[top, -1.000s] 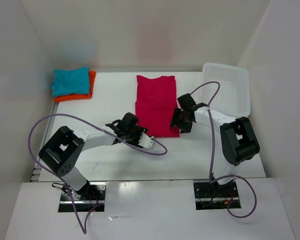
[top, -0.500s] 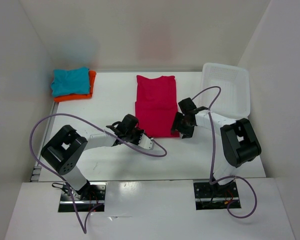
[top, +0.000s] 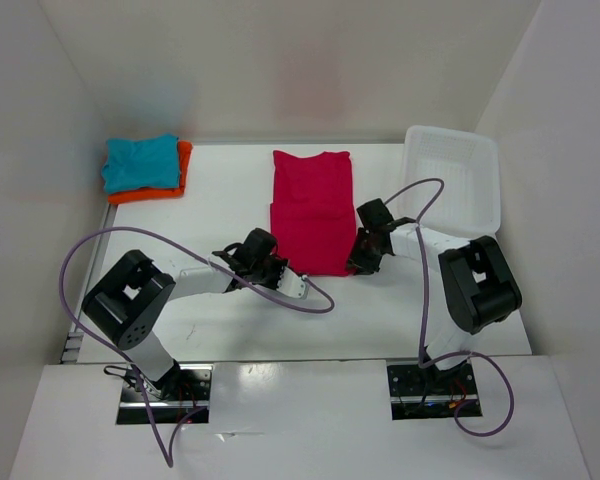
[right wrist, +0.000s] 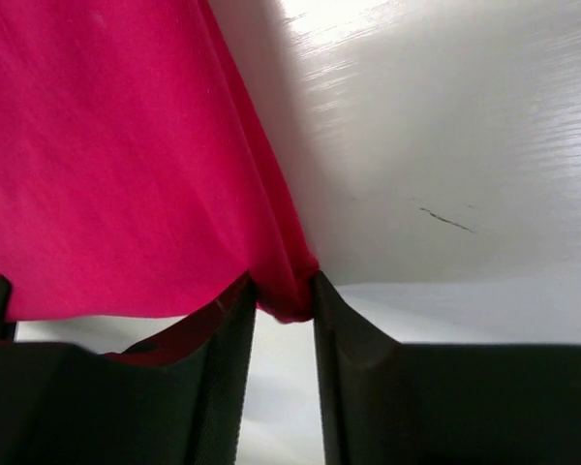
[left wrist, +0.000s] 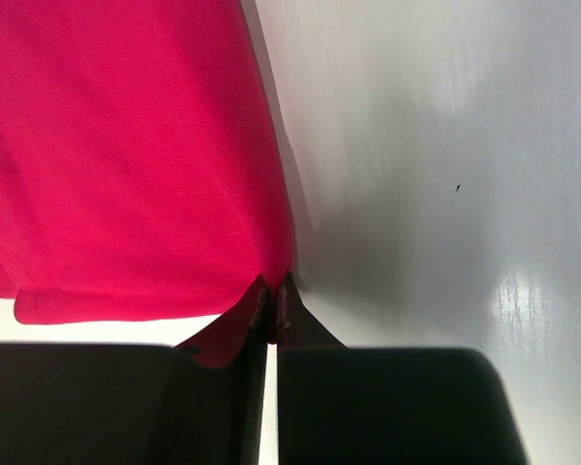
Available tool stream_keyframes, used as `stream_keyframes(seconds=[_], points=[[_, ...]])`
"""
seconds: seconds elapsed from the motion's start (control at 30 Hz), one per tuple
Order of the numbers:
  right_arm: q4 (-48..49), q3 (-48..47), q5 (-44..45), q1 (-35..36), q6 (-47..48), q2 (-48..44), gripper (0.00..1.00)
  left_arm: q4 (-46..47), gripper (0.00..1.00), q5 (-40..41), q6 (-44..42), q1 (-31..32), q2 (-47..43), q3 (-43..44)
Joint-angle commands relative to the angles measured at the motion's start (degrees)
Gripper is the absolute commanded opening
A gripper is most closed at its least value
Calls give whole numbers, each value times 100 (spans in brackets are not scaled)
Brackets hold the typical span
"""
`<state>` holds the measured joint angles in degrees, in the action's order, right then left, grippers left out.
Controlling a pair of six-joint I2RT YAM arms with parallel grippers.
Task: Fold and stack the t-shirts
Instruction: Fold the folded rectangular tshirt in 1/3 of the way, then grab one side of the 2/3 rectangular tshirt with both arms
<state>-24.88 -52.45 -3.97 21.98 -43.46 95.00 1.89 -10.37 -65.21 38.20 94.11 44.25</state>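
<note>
Top external: the pink-red cloth t-shirt point(top: 310, 210) lies flat mid-table, and the teal blue cloth t-shirt point(top: 140, 162) sits atop the bright orange t-shirt point(top: 145, 194) far left. Left wrist: the left gripper point(left wrist: 274, 286) is pinched together on one near hem corner, we judge for folding. Right wrist: the right gripper point(right wrist: 284, 291) straddles the other corner; whether it clamps we cannot tell.

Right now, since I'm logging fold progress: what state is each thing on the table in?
pink-red t-shirt: lying flat, folded narrow, not yet stacked.
teal t-shirt: folded, on top of the orange one.
orange t-shirt: folded, bottom of the stack.
basket: upright, far right.
left fingers: shut on the pink-red t-shirt's near left corner.
right fingers: astride its near right corner, gap showing, grip uncertain.
</note>
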Motion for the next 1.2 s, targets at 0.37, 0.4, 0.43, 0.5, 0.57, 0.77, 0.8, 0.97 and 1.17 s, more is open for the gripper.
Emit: stream_keyframes(seconds=[0.37, 0.4, 0.43, 0.5, 0.57, 0.77, 0.8, 0.97, 1.17], points=[[-51, 182, 176, 96, 13, -306, 0, -1505, 0, -598, 842, 30, -348, 409], [-104, 182, 177, 96, 92, -307, 0, -1612, 0, -659, 843, 30, -401, 409], [-217, 182, 177, 96, 145, -359, 0, -1787, 0, -659, 983, 82, -489, 409], [-350, 182, 177, 227, 145, -412, 0, -1946, 0, -659, 1150, 83, -585, 409], [-622, 182, 177, 350, 145, -666, 0, -2315, 0, -606, 1422, 83, -735, 540], [-1447, 182, -60, 887, -21, -1587, 0, -3826, 0, -729, 2143, 188, -1192, 1015], [-1562, 182, -191, 1000, -22, -1720, 0, -4271, 0, -790, 2214, 188, -1349, 1102], [-2572, -63, -297, 1292, -417, -2485, 0, -5312, 0, -1107, 2564, 188, -1948, 1673], [-3258, -511, -894, 1441, -549, -2987, 0, -6006, 0, -1704, 3320, 56, -2142, 2648]])
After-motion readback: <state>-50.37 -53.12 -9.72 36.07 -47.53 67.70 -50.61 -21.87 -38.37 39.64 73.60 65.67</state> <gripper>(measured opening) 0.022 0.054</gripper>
